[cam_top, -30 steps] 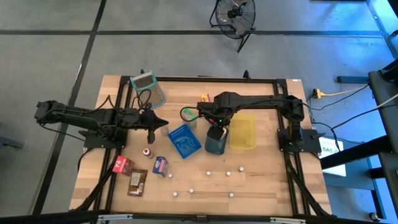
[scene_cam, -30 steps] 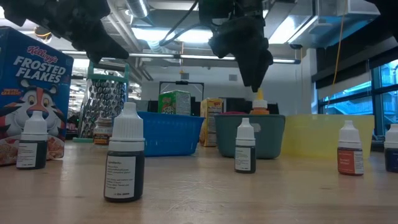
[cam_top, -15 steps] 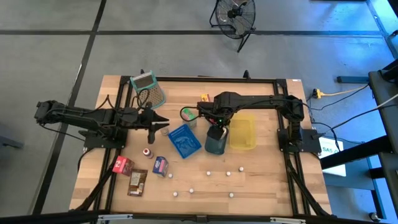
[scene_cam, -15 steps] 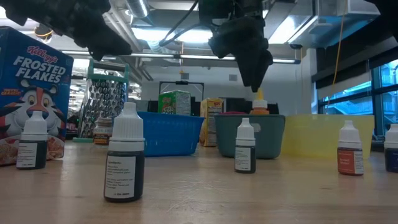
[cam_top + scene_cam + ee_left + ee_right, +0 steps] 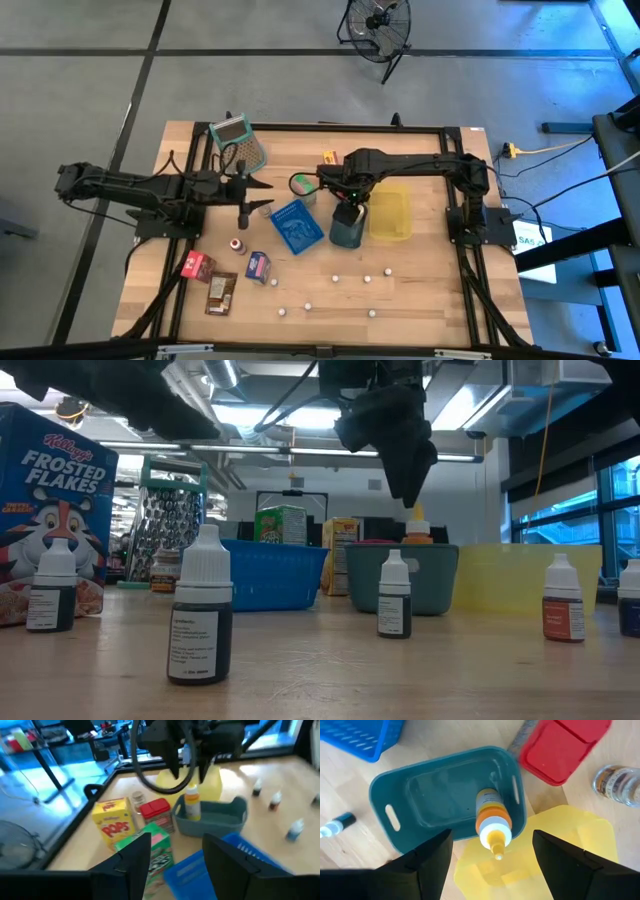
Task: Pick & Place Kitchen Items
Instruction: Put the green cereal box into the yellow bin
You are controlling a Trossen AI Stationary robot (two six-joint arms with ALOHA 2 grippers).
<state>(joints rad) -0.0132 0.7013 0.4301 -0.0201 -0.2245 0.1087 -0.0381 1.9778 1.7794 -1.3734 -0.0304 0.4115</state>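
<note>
A bottle with an orange collar and a yellow nozzle (image 5: 491, 822) stands upright in the teal bin (image 5: 420, 790). My right gripper (image 5: 492, 862) hangs open over it, pointing down, its fingers a little above the nozzle (image 5: 417, 512) and apart from it. My left gripper (image 5: 176, 865) is open and nearly level at the table's left, holding nothing. Ahead of it stand a yellow Pops box (image 5: 114, 820), a red-lidded can (image 5: 156, 812) and a green and pink box (image 5: 152, 847). Several small dropper bottles (image 5: 200, 610) stand on the near table.
A blue basket (image 5: 297, 226) sits left of the teal bin and a yellow tray (image 5: 392, 213) right of it. A grater (image 5: 240, 145) stands at the far left. A Frosted Flakes box (image 5: 50, 510), a red packet (image 5: 197, 265) and a brown packet (image 5: 221, 292) lie near left.
My left gripper has opened from shut and has rolled about its own pointing line, staying where it was. My right gripper and the bottle in the teal bin have kept still.
</note>
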